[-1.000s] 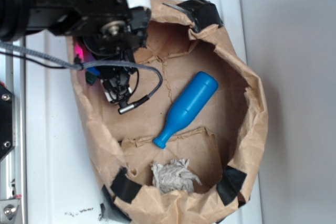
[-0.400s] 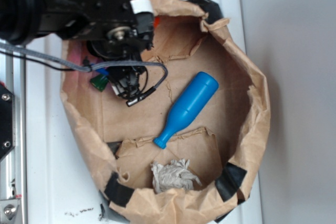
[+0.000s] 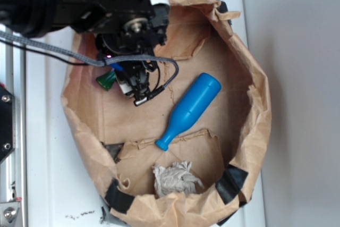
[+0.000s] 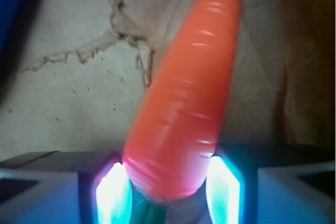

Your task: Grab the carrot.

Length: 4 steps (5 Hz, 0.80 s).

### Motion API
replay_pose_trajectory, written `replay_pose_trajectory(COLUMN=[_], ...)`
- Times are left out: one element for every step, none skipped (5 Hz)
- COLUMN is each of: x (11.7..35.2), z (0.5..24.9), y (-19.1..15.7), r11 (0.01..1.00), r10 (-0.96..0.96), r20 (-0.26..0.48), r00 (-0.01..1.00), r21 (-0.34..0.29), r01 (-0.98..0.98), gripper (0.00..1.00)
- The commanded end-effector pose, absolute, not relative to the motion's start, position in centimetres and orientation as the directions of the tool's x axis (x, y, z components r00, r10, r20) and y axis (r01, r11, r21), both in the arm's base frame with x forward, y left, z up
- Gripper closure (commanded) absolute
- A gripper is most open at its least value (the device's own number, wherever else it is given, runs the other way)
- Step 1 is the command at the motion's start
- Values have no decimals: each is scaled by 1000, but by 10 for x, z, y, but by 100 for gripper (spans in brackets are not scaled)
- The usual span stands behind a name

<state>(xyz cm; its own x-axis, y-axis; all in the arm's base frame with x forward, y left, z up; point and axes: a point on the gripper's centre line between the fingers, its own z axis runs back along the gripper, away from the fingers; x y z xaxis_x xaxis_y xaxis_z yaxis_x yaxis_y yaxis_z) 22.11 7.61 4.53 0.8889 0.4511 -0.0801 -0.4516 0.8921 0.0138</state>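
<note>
In the exterior view, the black robot arm (image 3: pixel 79 3) fills the upper left of the frame. It reaches down into a big brown paper bag (image 3: pixel 255 99) that lies open on a white table (image 3: pixel 48 147). The gripper (image 3: pixel 135 86) hangs below the arm, near the left middle of the frame. A small bit of dark green (image 3: pixel 106 81) pokes out just left of the gripper. It looks like the stem end of the carrot. The orange part is hidden behind the arm here. A blue bottle-shaped pin (image 3: pixel 188 110) lies in the middle of the bag, well apart from the gripper. A crumpled grey rag (image 3: pixel 175 179) sits at the bottom of the frame.

In the wrist view, the carrot (image 4: pixel 184 108) fills the middle of the frame. Its thick end sits low between the two fingers (image 4: pixel 113 192), and its thin tip points to the upper right. The fingers press on both sides of the thick end, so the claw is closed on the carrot. Brown paper shows behind it.

The grab looks done or almost done. To do it well, the robot should squeeze firmly, because the carrot looks smooth and could slip. It should lift straight up and slowly, so the long tip does not catch on the bag.
</note>
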Motion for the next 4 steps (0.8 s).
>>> replay_pose_trajectory(x=[239,242,247,249], z=[102,124,139,148], y=[89,86,77,65], r11=[915,942,971,988], r10=[396,321,228,147], r20=[-26,-12,25,101], r00=[918,947,973,984], r21=[-69,-94,-85,-61], r01=[-397,-321,-225,-141], gripper=[100,100,100,100])
